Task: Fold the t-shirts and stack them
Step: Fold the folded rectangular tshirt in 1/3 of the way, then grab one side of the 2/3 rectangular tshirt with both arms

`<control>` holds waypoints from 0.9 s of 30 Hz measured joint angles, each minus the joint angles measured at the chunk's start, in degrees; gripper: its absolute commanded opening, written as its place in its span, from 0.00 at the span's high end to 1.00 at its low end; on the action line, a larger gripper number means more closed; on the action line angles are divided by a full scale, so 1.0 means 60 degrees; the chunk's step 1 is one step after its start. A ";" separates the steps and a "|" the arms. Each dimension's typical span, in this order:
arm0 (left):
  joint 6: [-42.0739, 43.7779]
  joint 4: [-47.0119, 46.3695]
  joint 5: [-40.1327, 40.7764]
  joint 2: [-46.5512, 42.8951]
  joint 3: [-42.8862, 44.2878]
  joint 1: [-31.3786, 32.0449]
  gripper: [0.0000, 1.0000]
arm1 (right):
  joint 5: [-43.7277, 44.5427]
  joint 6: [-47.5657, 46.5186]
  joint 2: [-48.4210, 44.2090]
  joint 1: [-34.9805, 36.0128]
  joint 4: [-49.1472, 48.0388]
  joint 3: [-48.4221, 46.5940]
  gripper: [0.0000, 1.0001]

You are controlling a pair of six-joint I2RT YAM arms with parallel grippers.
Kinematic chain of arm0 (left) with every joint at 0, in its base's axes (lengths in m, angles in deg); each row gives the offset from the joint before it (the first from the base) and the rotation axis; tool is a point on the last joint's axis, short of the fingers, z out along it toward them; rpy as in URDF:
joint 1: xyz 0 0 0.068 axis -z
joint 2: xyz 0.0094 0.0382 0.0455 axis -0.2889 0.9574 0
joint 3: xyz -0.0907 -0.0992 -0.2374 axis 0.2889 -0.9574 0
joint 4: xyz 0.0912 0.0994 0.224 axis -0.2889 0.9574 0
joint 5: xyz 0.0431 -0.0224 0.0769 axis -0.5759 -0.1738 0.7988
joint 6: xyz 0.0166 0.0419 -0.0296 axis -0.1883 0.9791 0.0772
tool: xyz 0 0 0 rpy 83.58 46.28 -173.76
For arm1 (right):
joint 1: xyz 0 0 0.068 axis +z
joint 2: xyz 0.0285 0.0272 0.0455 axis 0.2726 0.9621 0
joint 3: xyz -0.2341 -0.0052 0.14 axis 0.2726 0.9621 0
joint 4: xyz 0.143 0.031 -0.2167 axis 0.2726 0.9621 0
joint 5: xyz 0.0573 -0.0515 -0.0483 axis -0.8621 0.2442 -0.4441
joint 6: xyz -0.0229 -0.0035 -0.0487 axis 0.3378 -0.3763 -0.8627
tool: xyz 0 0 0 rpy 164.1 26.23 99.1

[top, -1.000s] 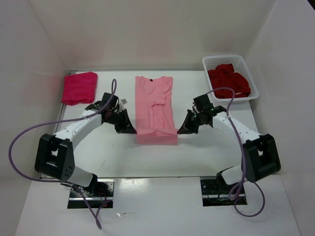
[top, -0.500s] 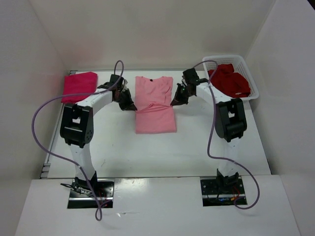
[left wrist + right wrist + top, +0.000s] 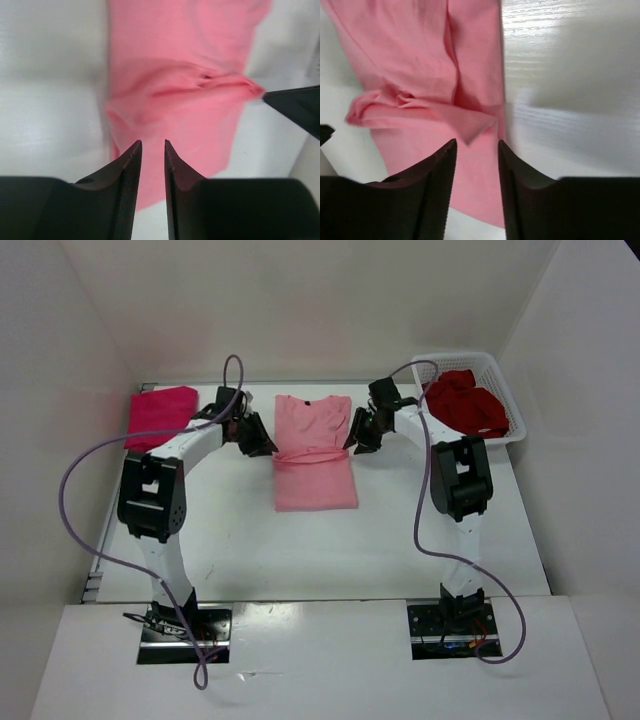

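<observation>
- Both tools are finishing a carry. A second ago they were sitting at the near hem of the light pink t-shirt (image 3: 315, 465), and now that hem is lying doubled across the shirt's middle.
- The left tool (image 3: 152, 142) is standing narrowly parted and the right tool (image 3: 476, 141) wider. Neither is gripping, and the rumpled fold edge is lying just ahead of each.
- You are still facing the stacking.
- The magenta t-shirt (image 3: 160, 418) is lying folded outboard of the left tool.
- The crimson t-shirt (image 3: 465, 405) is waiting in the basket (image 3: 455, 361) beyond the right tool.
- White walls (image 3: 300, 310) are enclosing the white worktop (image 3: 400, 530).

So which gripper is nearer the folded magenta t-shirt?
Left. The left gripper is at the left edge of the light pink t-shirt, on the side toward the magenta t-shirt. The right gripper is across it, at its right edge.
</observation>
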 measured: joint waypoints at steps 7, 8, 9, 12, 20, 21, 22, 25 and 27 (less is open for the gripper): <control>-0.0441 -0.1155 -0.0160 -0.2699 -0.1752 0.0623 0.68 | 0.0127 0.0273 -0.2765 0.0058 -0.0630 0.2641 0.93; -0.0528 -0.1311 -0.0204 -0.2820 -0.2062 0.0911 0.68 | 0.0113 0.0302 -0.3060 0.0124 -0.0659 0.2954 0.96; -0.0652 -0.1475 -0.0248 -0.2845 -0.2361 0.1166 0.68 | 0.0098 0.0342 -0.3198 0.0222 -0.0732 0.3166 0.98; -0.0845 -0.1723 -0.0444 -0.2386 -0.3147 0.1796 0.68 | 0.0036 0.0412 -0.3089 0.0714 -0.0965 0.3592 0.99; -0.1231 -0.2346 -0.0637 -0.1643 -0.4743 0.1585 0.69 | 0.0007 0.0455 -0.2255 0.1140 -0.1224 0.4776 1.00; -0.1246 -0.2524 -0.0667 -0.1796 -0.4987 0.1588 0.69 | -0.0160 0.0583 -0.2273 0.1111 -0.1337 0.4980 1.00; -0.1275 -0.2707 -0.0692 -0.1974 -0.5286 0.1596 0.69 | -0.0222 0.0663 -0.2364 0.1096 -0.1468 0.5133 1.00; -0.1432 -0.2987 -0.0780 -0.2663 -0.6226 0.1596 0.65 | -0.0346 0.0863 -0.2754 0.1169 -0.1854 0.5785 0.99; -0.1475 -0.2994 -0.0834 -0.3169 -0.6761 0.1596 0.61 | -0.0423 0.0998 -0.2998 0.1326 -0.1953 0.6142 0.94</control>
